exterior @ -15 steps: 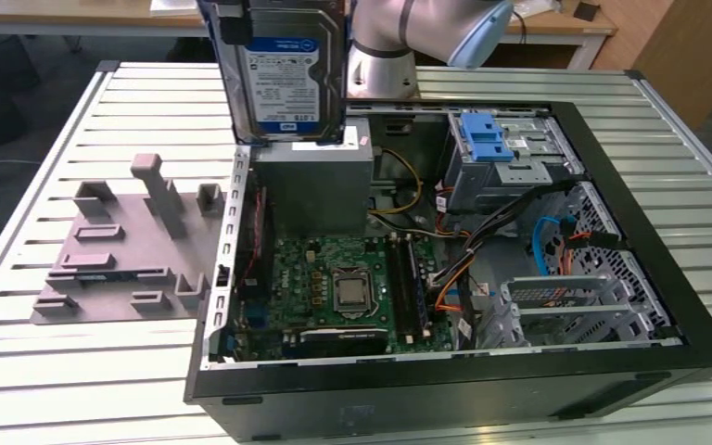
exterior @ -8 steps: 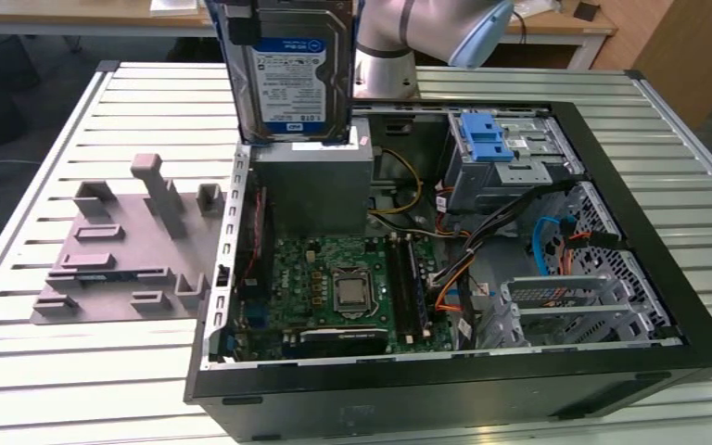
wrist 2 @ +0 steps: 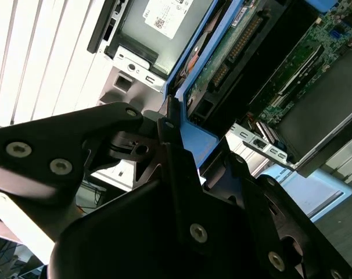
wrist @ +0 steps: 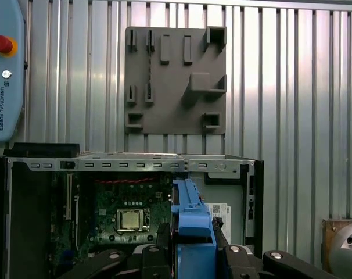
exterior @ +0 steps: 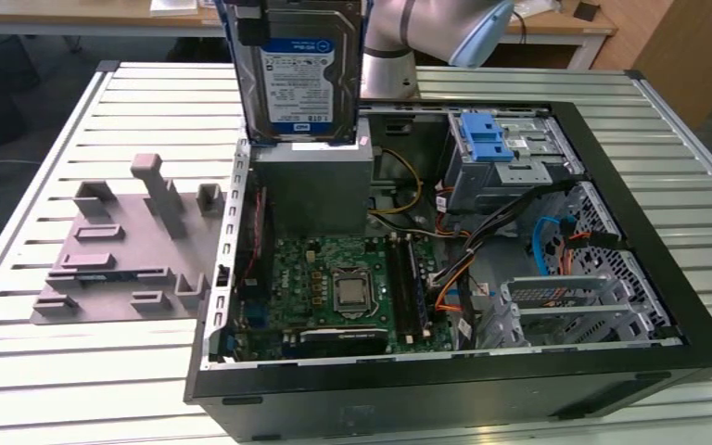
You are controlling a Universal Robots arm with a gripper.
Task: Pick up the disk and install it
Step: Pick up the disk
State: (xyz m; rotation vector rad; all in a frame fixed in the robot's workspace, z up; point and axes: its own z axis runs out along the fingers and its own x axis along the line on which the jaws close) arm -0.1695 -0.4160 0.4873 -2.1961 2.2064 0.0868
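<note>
The disk (exterior: 297, 69), a silver drive with a white-and-blue label in a blue carrier frame, hangs upright above the back of the open computer case (exterior: 455, 380), just over the grey metal box (exterior: 312, 185). In both wrist views my gripper (wrist: 191, 238) is shut on it. Its black fingers (wrist: 163, 232) clamp the blue carrier edge (wrist: 190, 209). In the second wrist view the gripper (wrist 2: 190, 136) holds the blue frame (wrist 2: 208, 148), and the disk's green circuit-board side (wrist 2: 222, 64) faces the camera.
Inside the case lie the motherboard (exterior: 344, 287), loose cables and a drive cage with a blue latch (exterior: 492, 139) at the exterior view's right. A grey fixture board (exterior: 121, 250) lies on the slatted table at the exterior view's left. A pendant (wrist: 4, 70) rests on the table.
</note>
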